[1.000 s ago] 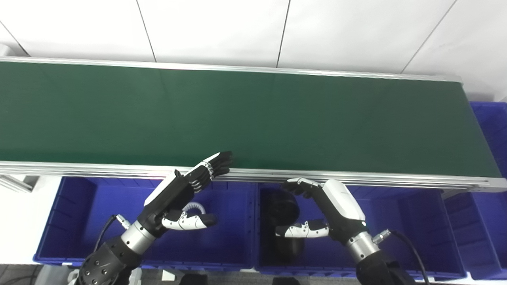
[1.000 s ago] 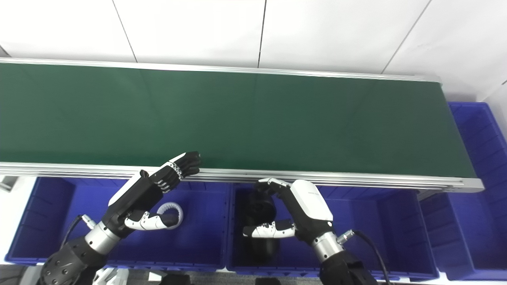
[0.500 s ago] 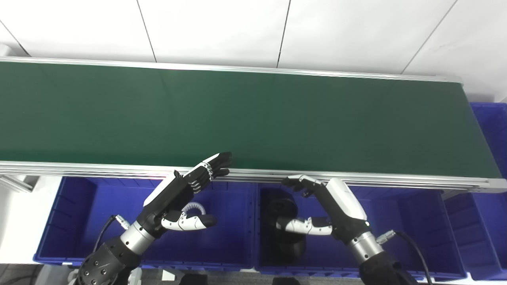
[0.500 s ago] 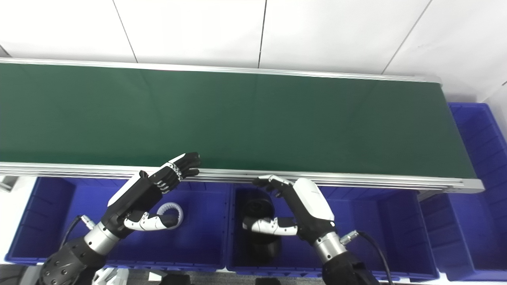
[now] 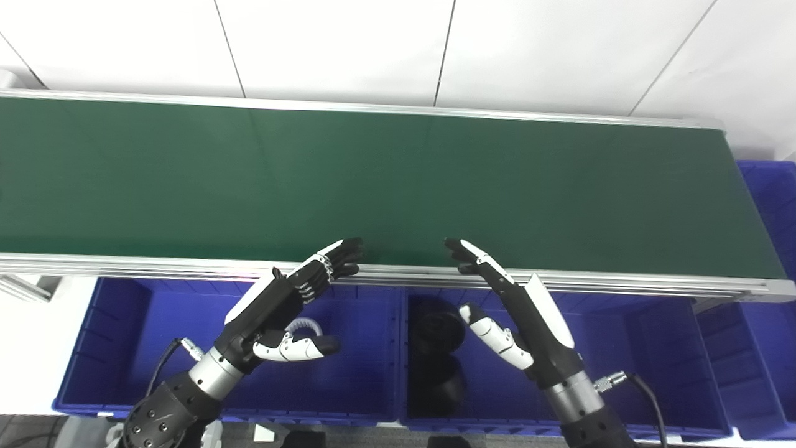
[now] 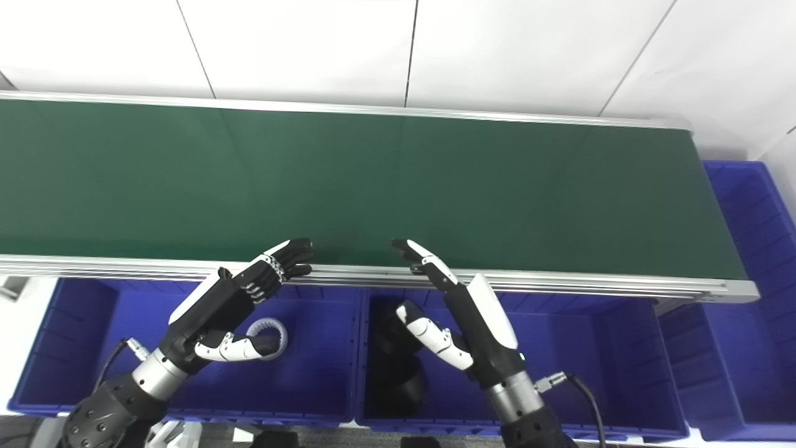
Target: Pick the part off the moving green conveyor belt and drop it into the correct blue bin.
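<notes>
The green conveyor belt (image 5: 398, 180) carries no part in view. My left hand (image 5: 273, 305) is open and empty over the left blue bin (image 5: 124, 348), its fingertips at the belt's near rail. My right hand (image 5: 528, 317) is open and empty over the middle blue bin (image 5: 634, 348), with its fingers stretched up onto the belt's near edge. Two black round parts (image 5: 438, 323) lie in the middle bin, left of my right hand. A white toothed ring (image 6: 270, 326) lies in the left bin, partly hidden by my left thumb.
A third blue bin (image 5: 771, 205) stands at the belt's right end. The silver rail (image 5: 622, 286) runs along the belt's near edge above the bins. A white tiled wall stands behind the belt.
My right hand has uncurled from above the black parts and stretched its fingers up to the belt's near edge. My left hand has not moved.
</notes>
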Robot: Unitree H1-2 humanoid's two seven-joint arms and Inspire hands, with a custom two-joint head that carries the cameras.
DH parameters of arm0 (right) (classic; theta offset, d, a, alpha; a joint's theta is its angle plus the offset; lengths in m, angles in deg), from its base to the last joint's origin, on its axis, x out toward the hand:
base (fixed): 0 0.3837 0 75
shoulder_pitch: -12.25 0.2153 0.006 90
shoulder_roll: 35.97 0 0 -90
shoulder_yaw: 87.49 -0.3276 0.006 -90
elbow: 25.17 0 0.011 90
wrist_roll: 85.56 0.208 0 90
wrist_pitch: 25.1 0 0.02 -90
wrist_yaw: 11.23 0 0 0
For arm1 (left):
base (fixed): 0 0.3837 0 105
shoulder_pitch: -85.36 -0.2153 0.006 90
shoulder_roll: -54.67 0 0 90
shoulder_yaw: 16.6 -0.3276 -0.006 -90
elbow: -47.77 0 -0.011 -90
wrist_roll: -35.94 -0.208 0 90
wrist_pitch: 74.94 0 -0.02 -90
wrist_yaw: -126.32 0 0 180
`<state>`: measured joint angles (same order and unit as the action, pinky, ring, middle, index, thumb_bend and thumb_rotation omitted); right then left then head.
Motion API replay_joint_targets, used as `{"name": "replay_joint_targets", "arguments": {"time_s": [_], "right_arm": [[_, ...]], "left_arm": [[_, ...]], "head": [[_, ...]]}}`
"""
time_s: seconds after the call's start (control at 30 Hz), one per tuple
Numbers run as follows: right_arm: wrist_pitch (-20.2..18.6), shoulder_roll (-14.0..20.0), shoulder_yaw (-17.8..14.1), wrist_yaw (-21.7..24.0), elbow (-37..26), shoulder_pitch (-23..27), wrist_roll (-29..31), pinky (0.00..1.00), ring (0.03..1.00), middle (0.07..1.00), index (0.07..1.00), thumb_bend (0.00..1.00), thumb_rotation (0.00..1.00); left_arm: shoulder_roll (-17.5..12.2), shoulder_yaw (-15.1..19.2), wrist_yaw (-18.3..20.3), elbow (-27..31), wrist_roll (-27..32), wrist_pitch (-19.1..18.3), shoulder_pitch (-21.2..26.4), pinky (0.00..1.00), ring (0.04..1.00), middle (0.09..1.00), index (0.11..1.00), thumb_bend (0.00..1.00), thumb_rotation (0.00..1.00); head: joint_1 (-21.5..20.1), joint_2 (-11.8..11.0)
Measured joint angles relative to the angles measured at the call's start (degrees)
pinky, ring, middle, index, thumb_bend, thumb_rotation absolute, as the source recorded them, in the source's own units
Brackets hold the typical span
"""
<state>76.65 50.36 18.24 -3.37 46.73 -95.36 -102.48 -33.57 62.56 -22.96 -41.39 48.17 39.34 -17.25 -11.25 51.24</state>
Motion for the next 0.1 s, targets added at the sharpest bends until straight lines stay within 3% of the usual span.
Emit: {"name": "replay_joint_targets", "arguments": {"time_s": [0.1], "right_arm": [[0.2, -0.6, 0.0, 0.0, 0.0, -0.5, 0.8, 0.83, 0.907, 0.943, 0.93, 0.46, 0.99]], "left_arm": [[0.0, 0.0, 0.0, -0.1, 0.0, 0.0, 0.0, 0.91, 0.946, 0.952, 0.926, 0.44, 0.44]], "head": [[-0.1, 0.0]]}}
